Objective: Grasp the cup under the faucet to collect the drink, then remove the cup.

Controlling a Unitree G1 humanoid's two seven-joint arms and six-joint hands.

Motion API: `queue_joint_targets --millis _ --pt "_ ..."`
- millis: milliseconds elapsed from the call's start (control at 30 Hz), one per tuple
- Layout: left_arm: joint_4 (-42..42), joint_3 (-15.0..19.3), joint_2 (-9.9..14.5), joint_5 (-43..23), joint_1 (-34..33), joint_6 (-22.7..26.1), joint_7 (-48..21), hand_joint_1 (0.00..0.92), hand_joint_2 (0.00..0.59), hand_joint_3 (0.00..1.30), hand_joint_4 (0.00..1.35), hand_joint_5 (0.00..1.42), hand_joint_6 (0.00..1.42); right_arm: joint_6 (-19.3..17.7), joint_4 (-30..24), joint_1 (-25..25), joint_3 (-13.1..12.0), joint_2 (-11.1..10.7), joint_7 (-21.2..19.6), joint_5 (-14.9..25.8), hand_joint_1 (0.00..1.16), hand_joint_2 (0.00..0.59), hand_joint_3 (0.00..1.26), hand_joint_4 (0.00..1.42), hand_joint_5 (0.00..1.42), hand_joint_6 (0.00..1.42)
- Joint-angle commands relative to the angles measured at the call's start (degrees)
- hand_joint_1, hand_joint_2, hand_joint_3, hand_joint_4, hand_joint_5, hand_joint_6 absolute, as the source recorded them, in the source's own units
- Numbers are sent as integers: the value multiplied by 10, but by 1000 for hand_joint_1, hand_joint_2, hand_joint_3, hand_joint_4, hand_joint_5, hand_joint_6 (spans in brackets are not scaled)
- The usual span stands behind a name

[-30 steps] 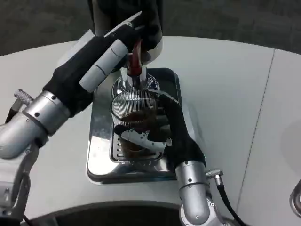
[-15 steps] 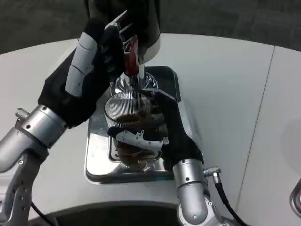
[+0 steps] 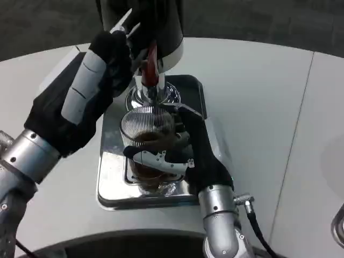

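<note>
- Head view: a ribbed glass cup [image 3: 146, 141] is held above the chrome drip tray [image 3: 110, 183] of a drink dispenser [image 3: 156, 27], directly below the chrome faucet [image 3: 148, 92], and holds a dark brown drink.
- The right hand [image 3: 185, 153] wraps the cup from the right side; its white and black fingers [image 3: 153, 158] curl across the near face of the glass, so it grips the cup.
- The right silver forearm [image 3: 220, 226] rises from the lower edge of the picture, with a black cable beside it.
- The left hand [image 3: 91, 88] reaches up from the left to the red tap lever [image 3: 151, 63] above the faucet; its fingertips lie against or just beside the lever, in front of the dispenser's dark body. Whether they clasp the lever or only press on it cannot be told.
- The left silver forearm [image 3: 24, 158] runs down to the lower left corner.
- The drip tray rests on the white tabletop [image 3: 258, 107], whose round edge shows against a dark floor at the top.
</note>
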Motion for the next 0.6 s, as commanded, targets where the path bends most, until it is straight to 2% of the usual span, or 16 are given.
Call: queue_joint_targets --millis 33,467,600 --pt "-36 11 9 4 25 5 14 0 91 0 0 0 0 -5 -29 6 4 33 0 -4 904 139 768 845 1017 922" --pt "-127 50 33 63 90 -21 61 0 94 0 0 0 0 0 -56 26 11 30 8 -6 911 132 768 843 1033 932" --pt "-146 70 39 84 122 -46 64 0 94 0 0 0 0 2 -82 38 13 28 15 -6 912 130 772 844 1036 934"
